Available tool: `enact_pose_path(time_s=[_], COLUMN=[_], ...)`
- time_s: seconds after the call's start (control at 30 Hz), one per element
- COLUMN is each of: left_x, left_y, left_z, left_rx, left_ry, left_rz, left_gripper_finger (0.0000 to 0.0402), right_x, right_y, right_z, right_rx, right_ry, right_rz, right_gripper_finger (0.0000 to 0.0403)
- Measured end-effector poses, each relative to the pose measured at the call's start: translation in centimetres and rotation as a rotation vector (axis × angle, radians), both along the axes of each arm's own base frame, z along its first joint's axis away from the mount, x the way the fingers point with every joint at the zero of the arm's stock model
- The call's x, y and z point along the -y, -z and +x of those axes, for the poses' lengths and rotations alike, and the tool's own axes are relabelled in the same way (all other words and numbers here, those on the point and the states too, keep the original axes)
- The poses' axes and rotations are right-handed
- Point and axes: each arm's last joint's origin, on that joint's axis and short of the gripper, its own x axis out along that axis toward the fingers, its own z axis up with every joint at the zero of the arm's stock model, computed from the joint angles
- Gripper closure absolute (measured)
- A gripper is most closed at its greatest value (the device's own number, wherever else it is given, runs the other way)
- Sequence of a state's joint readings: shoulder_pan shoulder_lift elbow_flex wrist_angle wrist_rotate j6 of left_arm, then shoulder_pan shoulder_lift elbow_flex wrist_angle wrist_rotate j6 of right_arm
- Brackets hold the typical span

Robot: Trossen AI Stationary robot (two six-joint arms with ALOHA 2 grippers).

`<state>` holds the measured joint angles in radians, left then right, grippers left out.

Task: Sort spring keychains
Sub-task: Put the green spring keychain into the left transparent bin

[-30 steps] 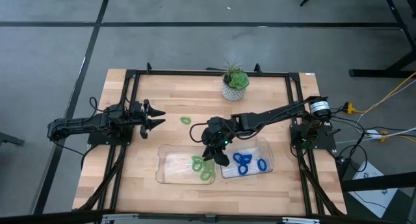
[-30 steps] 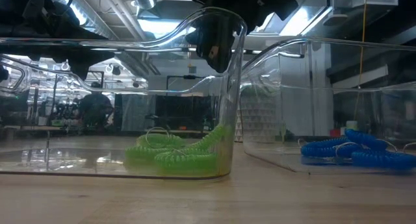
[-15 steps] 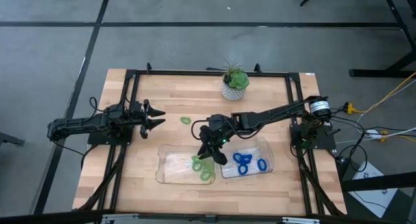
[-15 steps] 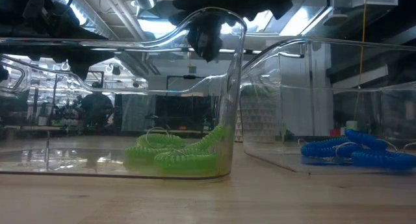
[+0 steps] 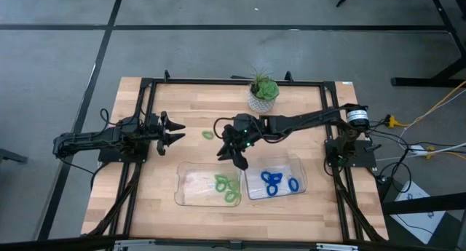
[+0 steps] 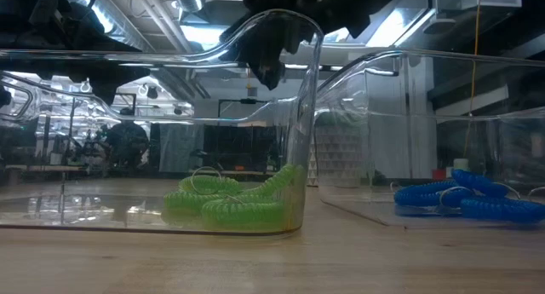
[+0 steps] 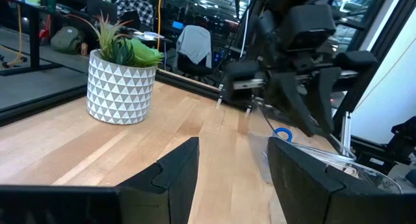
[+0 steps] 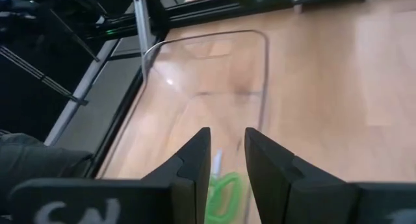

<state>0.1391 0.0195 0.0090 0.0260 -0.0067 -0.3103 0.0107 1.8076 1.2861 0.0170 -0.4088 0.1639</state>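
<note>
Several light green spring keychains lie in the left clear tray and show in the low view. Blue ones lie in the right clear tray. One more green keychain lies alone on the bare wood. My right gripper is open and hovers just beyond the green tray's far rim, holding nothing. Its wrist view looks down into that tray at the green coils. My left gripper is open and waits left of the lone green keychain.
A potted plant in a white patterned pot stands near the table's far edge, behind my right gripper. A black frame runs around the tabletop. Bare wood lies between the trays and the near edge.
My right gripper has risen from over the green tray and drawn back toward the far edge, past the tray's far rim. The green keychains in the tray stay where they were.
</note>
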Motion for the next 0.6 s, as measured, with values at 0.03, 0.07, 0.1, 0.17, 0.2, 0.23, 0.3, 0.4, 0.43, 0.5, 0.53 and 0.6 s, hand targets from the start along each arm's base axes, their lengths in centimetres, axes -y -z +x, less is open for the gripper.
enact_pose_path(time_s=[0.03, 0.07, 0.1, 0.17, 0.2, 0.23, 0.3, 0.4, 0.43, 0.5, 0.53, 0.6], left_x=[0.0, 0.0, 0.0, 0.0, 0.0, 0.0, 0.0, 0.0, 0.0, 0.0, 0.0, 0.0], left_y=[0.0, 0.0, 0.0, 0.0, 0.0, 0.0, 0.0, 0.0, 0.0, 0.0, 0.0, 0.0], left_z=[0.0, 0.0, 0.0, 0.0, 0.0, 0.0, 0.0, 0.0, 0.0, 0.0, 0.0, 0.0], left_rx=[0.0, 0.0, 0.0, 0.0, 0.0, 0.0, 0.0, 0.0, 0.0, 0.0, 0.0, 0.0], left_ry=[0.0, 0.0, 0.0, 0.0, 0.0, 0.0, 0.0, 0.0, 0.0, -0.001, 0.0, 0.0], left_rz=[0.0, 0.0, 0.0, 0.0, 0.0, 0.0, 0.0, 0.0, 0.0, 0.0, 0.0, 0.0], left_gripper_finger=[0.0224, 0.0224, 0.0224, 0.0224, 0.0224, 0.0224, 0.0224, 0.0224, 0.0224, 0.0224, 0.0224, 0.0224], right_x=[0.2, 0.5, 0.7, 1.1, 1.3, 1.5, 1.9, 2.2, 2.4, 2.7, 2.9, 3.2], right_y=[0.0, 0.0, 0.0, 0.1, 0.2, 0.2, 0.3, 0.3, 0.4, 0.4, 0.6, 0.6], right_z=[0.0, 0.0, 0.0, 0.1, 0.3, 0.5, 1.1, 2.4, 2.9, 3.8, 4.2, 5.0], right_rx=[0.004, 0.008, 0.008, 0.005, 0.002, -0.002, -0.014, -0.041, -0.052, -0.082, -0.1, -0.122], right_ry=[0.001, 0.004, 0.012, 0.039, 0.047, 0.047, 0.045, 0.026, 0.018, 0.029, 0.041, 0.065], right_rz=[-0.007, -0.014, -0.017, -0.028, -0.034, -0.042, -0.059, -0.103, -0.121, -0.162, -0.188, -0.247], right_gripper_finger=[0.0308, 0.0308, 0.0308, 0.0308, 0.0308, 0.0308, 0.0308, 0.0308, 0.0308, 0.0308, 0.0308, 0.0308])
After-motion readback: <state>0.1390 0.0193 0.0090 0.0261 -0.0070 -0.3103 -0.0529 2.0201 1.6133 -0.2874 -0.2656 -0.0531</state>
